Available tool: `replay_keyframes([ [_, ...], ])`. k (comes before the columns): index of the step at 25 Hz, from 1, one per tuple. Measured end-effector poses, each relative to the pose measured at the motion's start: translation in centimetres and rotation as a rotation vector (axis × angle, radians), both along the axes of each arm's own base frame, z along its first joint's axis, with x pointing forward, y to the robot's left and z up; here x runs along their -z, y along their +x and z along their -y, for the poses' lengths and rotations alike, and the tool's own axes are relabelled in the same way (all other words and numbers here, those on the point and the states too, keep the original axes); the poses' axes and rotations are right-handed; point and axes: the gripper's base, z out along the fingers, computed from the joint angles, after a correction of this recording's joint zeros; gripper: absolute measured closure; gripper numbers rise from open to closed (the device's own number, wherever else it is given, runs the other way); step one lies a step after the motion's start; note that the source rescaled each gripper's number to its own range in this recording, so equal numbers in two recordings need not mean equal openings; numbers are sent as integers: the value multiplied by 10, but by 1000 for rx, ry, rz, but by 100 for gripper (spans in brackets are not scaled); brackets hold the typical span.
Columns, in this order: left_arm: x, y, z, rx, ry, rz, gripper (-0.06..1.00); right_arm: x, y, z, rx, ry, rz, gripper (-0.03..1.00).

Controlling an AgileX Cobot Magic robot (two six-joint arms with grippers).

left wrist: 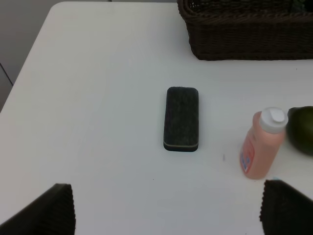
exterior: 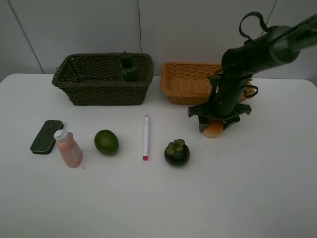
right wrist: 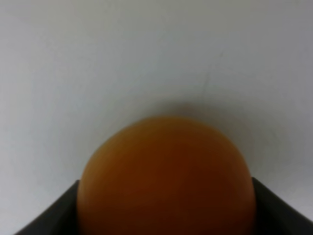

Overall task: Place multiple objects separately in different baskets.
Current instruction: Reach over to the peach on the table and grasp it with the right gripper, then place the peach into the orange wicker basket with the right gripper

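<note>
My right gripper (exterior: 214, 126) is shut on the orange-red peach (exterior: 214, 131), low over the table in front of the light orange-tan basket (exterior: 185, 82). The peach (right wrist: 166, 176) fills the right wrist view between the fingers. The dark green pump bottle (exterior: 129, 67) stands in the dark basket (exterior: 101, 91). On the table lie the eraser block (exterior: 46, 136), pink bottle (exterior: 69, 148), round green fruit (exterior: 106, 142), marker (exterior: 146, 137) and mangosteen (exterior: 177, 152). My left gripper (left wrist: 166, 210) is open above the table near the eraser (left wrist: 182, 118). The kiwi is not in view.
The white table's (exterior: 237, 188) left edge shows in the left wrist view. The right arm (exterior: 257, 49) reaches over the tan basket's right end and hides part of it. A grey wall stands behind the baskets.
</note>
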Motion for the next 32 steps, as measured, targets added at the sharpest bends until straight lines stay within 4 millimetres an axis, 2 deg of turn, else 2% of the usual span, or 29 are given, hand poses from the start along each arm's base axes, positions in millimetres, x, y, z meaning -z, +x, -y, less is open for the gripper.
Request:
replay_keyframes([
  [7,0,0,0,0,0,0,-6,-7,-2,1,-4,0,-1,31],
  [14,0,0,0,0,0,0,-6,-28,-5,2,-11,4,21,31],
  [24,0,0,0,0,0,0,-6,-68,-7,3,-12,44,129,31],
  [28,0,0,0,0,0,0,-6,-81,1,0,-12,62,179,31],
  [32,0,0,0,0,0,0,-6,-104,16,-6,-14,99,274,31],
])
